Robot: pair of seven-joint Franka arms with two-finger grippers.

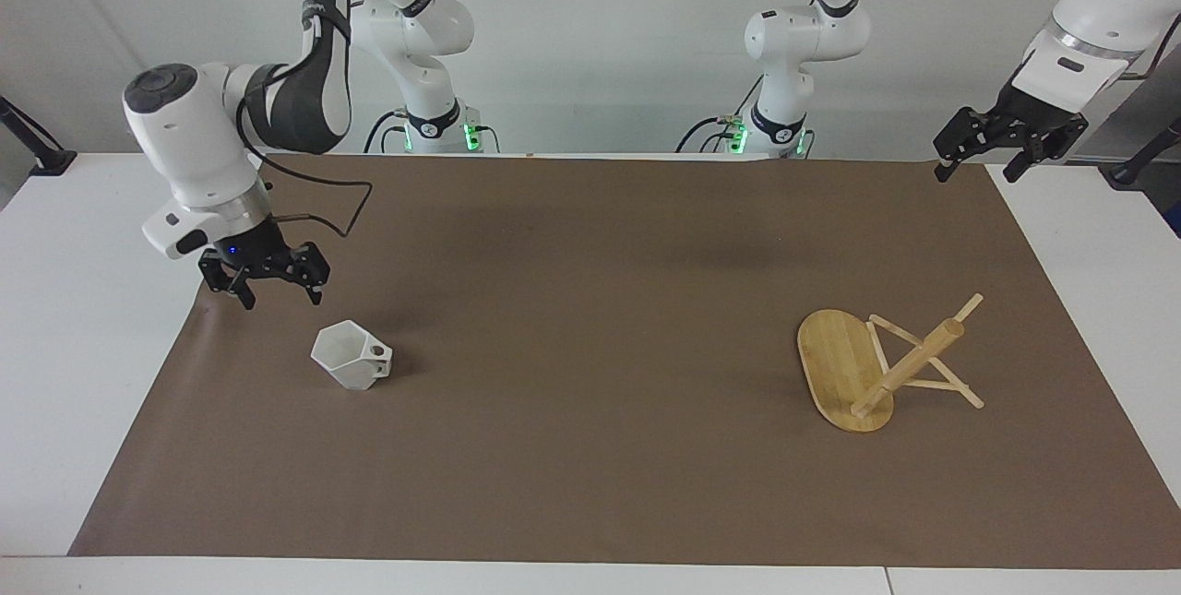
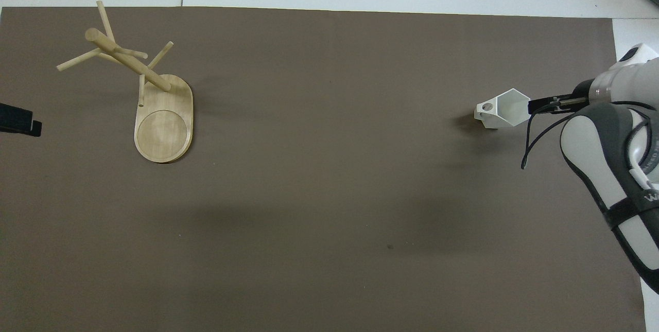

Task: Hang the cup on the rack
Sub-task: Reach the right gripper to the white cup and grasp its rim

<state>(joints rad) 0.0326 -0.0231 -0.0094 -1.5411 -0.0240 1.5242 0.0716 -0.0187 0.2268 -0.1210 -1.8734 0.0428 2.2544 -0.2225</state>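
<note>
We see the right gripper [image 1: 275, 289] with fingers apart, hovering at ten o'clock of the white faceted cup [image 1: 351, 355] on the brown mat [image 1: 590, 300]. The left gripper [image 1: 978, 169] waits, fingers apart. The bamboo rack [image 1: 853, 374] stands at the left arm's end.

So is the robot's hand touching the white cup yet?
Apart. The facing view shows the right gripper, open, up above the brown mat with bare mat between it and the cup.

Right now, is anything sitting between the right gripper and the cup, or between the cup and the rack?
Nothing visible. The open right gripper hangs over bare brown mat just short of the cup. Only bare mat lies between the cup and the rack. The left gripper waits at the table's edge.
</note>
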